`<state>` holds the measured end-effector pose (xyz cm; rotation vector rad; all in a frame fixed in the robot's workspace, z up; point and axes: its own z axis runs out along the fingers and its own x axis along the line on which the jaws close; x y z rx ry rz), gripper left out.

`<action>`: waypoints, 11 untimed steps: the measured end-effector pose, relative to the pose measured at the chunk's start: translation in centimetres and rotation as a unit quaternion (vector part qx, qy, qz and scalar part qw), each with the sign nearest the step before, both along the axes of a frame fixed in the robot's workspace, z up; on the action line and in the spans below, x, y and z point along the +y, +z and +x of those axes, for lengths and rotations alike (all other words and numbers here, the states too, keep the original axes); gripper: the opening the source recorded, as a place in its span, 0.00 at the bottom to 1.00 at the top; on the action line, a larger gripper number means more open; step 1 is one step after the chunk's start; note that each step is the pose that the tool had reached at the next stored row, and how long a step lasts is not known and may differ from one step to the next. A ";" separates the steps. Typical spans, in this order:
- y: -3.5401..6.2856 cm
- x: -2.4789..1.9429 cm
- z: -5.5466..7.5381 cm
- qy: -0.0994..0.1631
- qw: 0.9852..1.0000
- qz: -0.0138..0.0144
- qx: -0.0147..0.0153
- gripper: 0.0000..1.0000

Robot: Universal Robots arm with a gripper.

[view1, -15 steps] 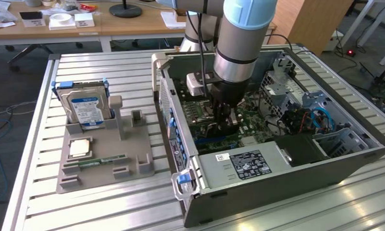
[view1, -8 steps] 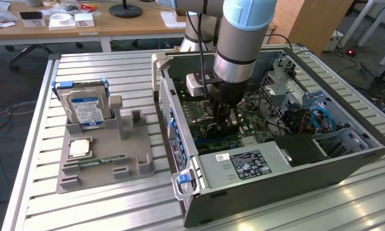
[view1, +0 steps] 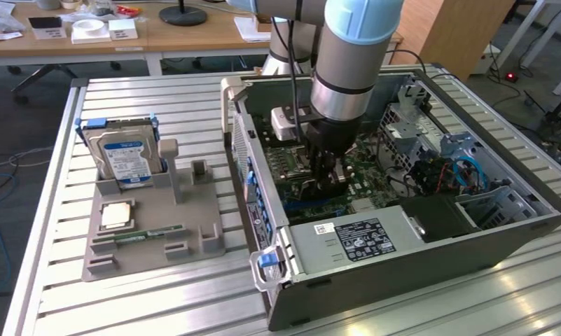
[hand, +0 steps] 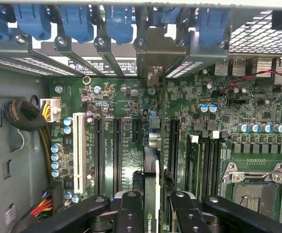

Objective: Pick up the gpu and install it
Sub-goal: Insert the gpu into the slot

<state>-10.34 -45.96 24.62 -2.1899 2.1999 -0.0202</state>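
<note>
Inside the open computer case [view1: 504,231], my gripper [view1: 325,183] hangs low over the green motherboard [view1: 369,175]. It is shut on the gpu [hand: 151,170], a thin dark card seen edge-on between the two black fingers [hand: 131,209]. The card stands upright along a long black expansion slot [hand: 173,145], in the row next to it. The gpu's silver bracket [hand: 155,60] sits against the case's rear slot openings, under the blue latches [hand: 119,22]. In the exterior view the gpu [view1: 305,189] is a dark shape below the fingers, mostly hidden by them.
A grey holder [view1: 149,238] on the slatted table at the exterior view's left carries a hard drive [view1: 123,155], a processor chip [view1: 115,214] and a green memory stick [view1: 138,234]. The power supply [view1: 355,239], drive cage [view1: 490,203], the empty processor socket [hand: 255,187] and a cable bundle [hand: 24,116] crowd the case.
</note>
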 end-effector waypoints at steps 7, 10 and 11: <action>-0.07 0.00 -0.1 0.000 1.000 0.000 0.000 0.26; -0.11 0.00 -0.1 0.000 1.000 0.000 0.000 0.26; -0.10 0.00 -0.1 0.000 1.000 0.000 0.000 0.26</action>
